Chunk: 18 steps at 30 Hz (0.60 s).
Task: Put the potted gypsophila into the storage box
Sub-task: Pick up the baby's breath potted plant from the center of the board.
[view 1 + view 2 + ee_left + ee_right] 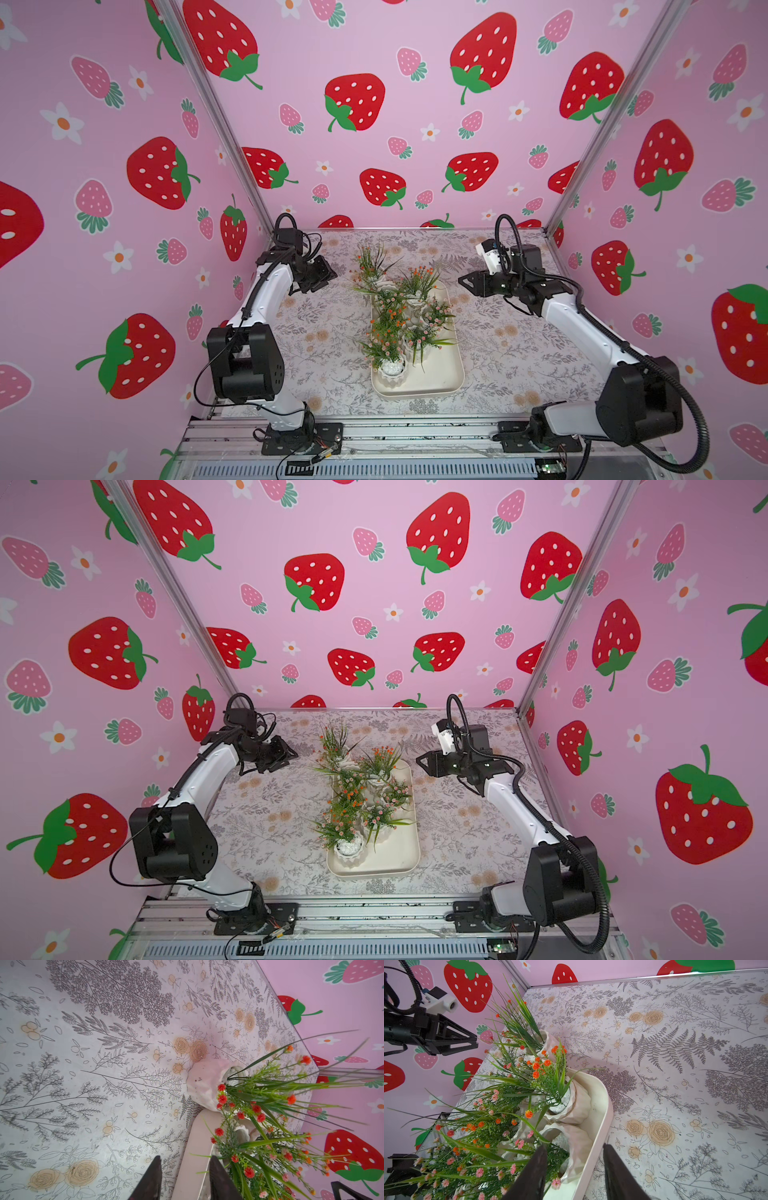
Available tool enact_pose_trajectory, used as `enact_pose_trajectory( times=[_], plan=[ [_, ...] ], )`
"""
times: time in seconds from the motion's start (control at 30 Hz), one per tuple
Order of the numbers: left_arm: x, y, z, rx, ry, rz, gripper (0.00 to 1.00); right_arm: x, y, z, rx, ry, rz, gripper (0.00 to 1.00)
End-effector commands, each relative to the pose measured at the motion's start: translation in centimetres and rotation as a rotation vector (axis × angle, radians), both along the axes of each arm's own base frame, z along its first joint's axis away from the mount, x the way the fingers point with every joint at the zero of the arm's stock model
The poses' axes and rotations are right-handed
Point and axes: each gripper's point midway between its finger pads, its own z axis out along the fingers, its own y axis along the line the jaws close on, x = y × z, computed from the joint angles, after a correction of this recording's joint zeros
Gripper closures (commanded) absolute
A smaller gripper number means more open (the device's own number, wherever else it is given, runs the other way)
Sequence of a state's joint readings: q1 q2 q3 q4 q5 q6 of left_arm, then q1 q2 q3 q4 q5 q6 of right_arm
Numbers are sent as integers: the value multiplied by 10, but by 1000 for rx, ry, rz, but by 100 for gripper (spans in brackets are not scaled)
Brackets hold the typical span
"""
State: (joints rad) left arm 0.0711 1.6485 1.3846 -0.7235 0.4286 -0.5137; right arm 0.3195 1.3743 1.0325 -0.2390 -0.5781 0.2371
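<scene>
**Hands empty: 6 pots in the box, 1 outside**

The left hand [327, 275] hangs above the bench [316, 332], its 2 fingers [150, 1178] parted with nothing between them. The right hand [465, 285] is spread and empty in the same way, on the opposite side of the storage box [440, 372]. Both hands point inward toward the far end of the box and touch no plant.

Between the 2 hands stands the potted gypsophila [388, 328]. It shows as 7 tufts of thin green sprigs, some with pink flowers and some with orange. The white ribbed pots are mostly hidden under the foliage.

6 of the 7 sit inside the 1 box, crowded together from its far end almost to its near end on the left hand's side. The nearest pot [391, 371], topped with white pebbles, sits by the wall on the left hand's side.

The 7th pot [204, 1086] rests on the bench just beyond the box's far corner on the left hand's side. It is close against the rim, but I cannot tell whether it touches.
</scene>
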Motion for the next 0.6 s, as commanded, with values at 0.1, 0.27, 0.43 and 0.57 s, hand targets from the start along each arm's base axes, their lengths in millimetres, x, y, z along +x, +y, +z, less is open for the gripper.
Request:
enact_pose_trajectory(
  times=[0.1,0.27,0.43,0.57],
  plan=[
    [14,-1,-6,-39,44,44,61,-6,-1,5,-3,-22,26,54],
    [19,-15,-25,-115,57,27,63,-5,0,4,-3,-21,28,54],
    [22,-34,-38,-172,101,-21,63,-5,1,5,7,-14,36,54],
    [24,-42,-46,-166,127,-33,63,-6,2,5,13,-8,41,54]
  ],
)
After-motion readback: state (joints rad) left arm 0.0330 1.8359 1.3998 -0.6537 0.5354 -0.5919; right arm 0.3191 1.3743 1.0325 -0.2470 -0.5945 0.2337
